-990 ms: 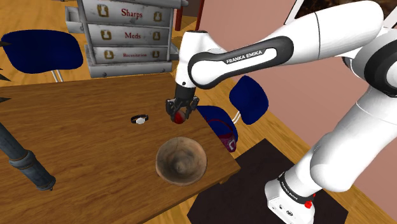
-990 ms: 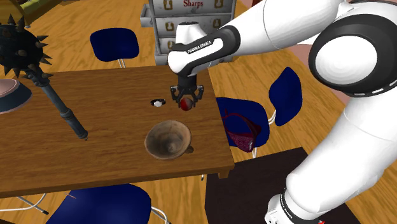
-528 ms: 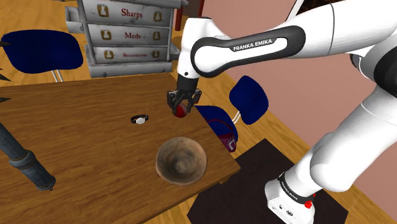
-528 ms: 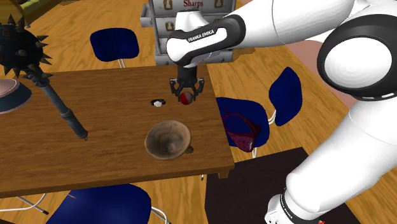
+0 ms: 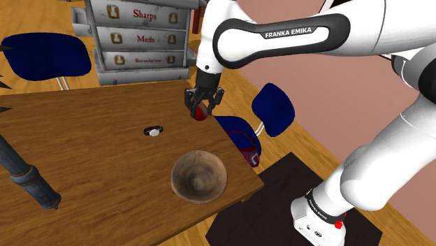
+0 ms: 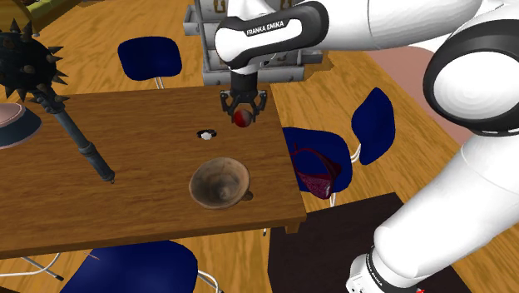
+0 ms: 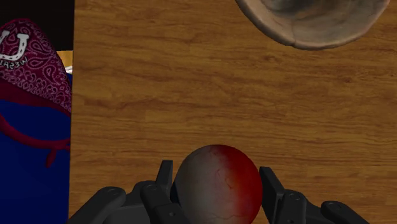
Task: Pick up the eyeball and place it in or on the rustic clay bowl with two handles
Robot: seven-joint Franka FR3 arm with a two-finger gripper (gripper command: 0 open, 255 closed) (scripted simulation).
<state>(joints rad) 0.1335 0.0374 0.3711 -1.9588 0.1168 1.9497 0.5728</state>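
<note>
— Wooden brown tabletop [image 5: 91, 119], shoulder view, read from its left. What sits at that end?
— Dark blue-grey shaft [image 5: 31, 180], lying slantwise near the left edge. In the second exterior view it ends in a black spiked ball [image 6: 32, 62]. Next, a small silver-and-black wristwatch [image 5: 153, 131] flat on the wood, bare board all round it.
— And the round brown clay-coloured bowl [image 5: 199, 176]?
— Upright, mouth up, close to the table's near edge and not far from its right-hand corner. Well apart from the wristwatch, with nothing between them.
— Hand?
— Black two-finger gripper [image 5: 202, 114] hangs over the table's far right part, pointing down. Fingers [image 7: 165, 181] are clamped narrow round a grey-white veined eyeball with a red side [image 7: 219, 186]. The eyeball is held clear of the wood, beyond the bowl.
— Room between the two?
— Wrist view: plain wood from the eyeball to the bowl's rim, no obstacle. To one side the table edge runs straight, close by the gripper.
— Past that edge?
— Blue chair seat [image 5: 230, 127] just beside the table, with a dark red patterned bandana [image 5: 246, 148] on it. Further right, another blue chair back [image 5: 273, 108], then a dark floor mat [image 5: 279, 192].
</note>
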